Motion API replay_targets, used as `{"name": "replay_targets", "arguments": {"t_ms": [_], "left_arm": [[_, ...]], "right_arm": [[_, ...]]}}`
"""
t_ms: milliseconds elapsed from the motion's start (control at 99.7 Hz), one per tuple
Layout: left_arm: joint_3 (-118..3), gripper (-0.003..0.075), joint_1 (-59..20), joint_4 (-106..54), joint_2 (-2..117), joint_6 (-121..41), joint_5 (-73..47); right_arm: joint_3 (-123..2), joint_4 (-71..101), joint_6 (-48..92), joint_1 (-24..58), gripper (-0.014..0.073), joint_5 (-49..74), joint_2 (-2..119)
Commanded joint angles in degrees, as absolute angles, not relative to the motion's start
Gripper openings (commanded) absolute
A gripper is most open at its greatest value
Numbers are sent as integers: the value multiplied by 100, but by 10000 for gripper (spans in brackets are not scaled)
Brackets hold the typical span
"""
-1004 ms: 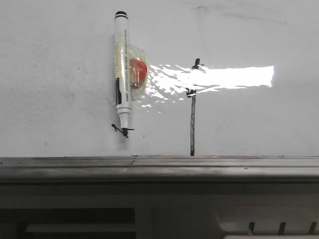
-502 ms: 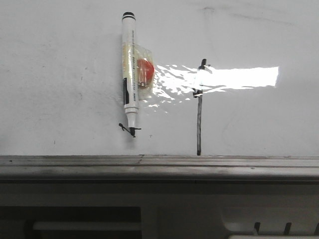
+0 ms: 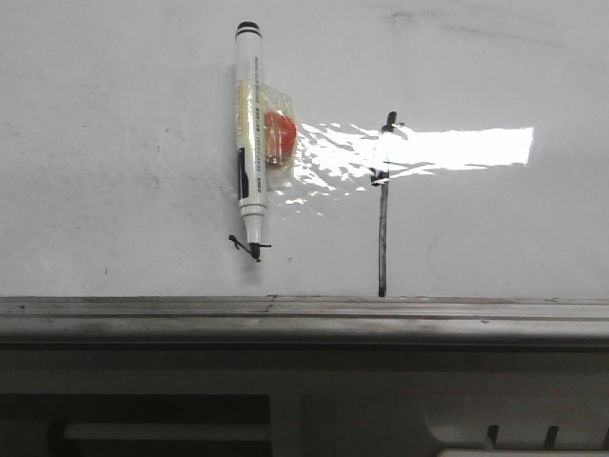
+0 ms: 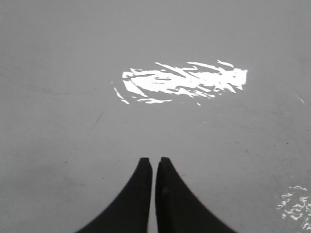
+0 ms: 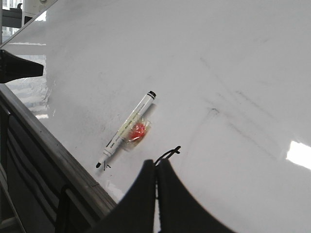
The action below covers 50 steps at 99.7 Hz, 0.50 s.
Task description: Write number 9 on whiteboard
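The whiteboard (image 3: 114, 143) fills the front view, with a grey ledge (image 3: 304, 319) along its bottom edge. The number 9 (image 3: 383, 228) is a thin black vertical stroke with a small hook at its top. No gripper shows in the front view. My right gripper (image 5: 156, 162) is shut and empty over the board. Only the stroke's hook (image 5: 169, 153) shows just past its fingertips; the rest is hidden behind the fingers. My left gripper (image 4: 155, 160) is shut and empty over a bare patch of whiteboard (image 4: 73, 73).
A white marker (image 3: 249, 133) with a black cap hangs tip down on the board, left of the stroke, taped on beside a red round piece (image 3: 278, 133). A tiny black scribble (image 3: 249, 248) sits at its tip. The marker also shows in the right wrist view (image 5: 127, 128).
Everything in the front view has shifted a little to the right since one second ago. The stroke and the marker look the same on the board.
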<state>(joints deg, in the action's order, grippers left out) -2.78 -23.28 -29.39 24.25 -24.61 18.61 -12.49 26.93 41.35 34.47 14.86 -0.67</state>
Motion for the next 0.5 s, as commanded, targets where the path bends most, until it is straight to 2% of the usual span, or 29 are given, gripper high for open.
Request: {"name": "replay_targets", "arguments": {"t_ms": [0,140,191,492], "left_arm": [[-184,-18,-1968,-1753,2026,-1677,2072],[173,-18,-1873,-1340,1301,-1648,1831],[162,-18,-1873,-1129,1080,-1648,1417],[162,-18,-1525,-563,625,-1192,227]], "right_arm": [[-1389,2748,4127,3411,-45,1056,-130],[-1389,2748,4127,3411,-45,1056,-130],[-1389,2748,4127,3411,-45,1056,-130],[-1389,2748,4127,3411,-45,1056,-130]]}}
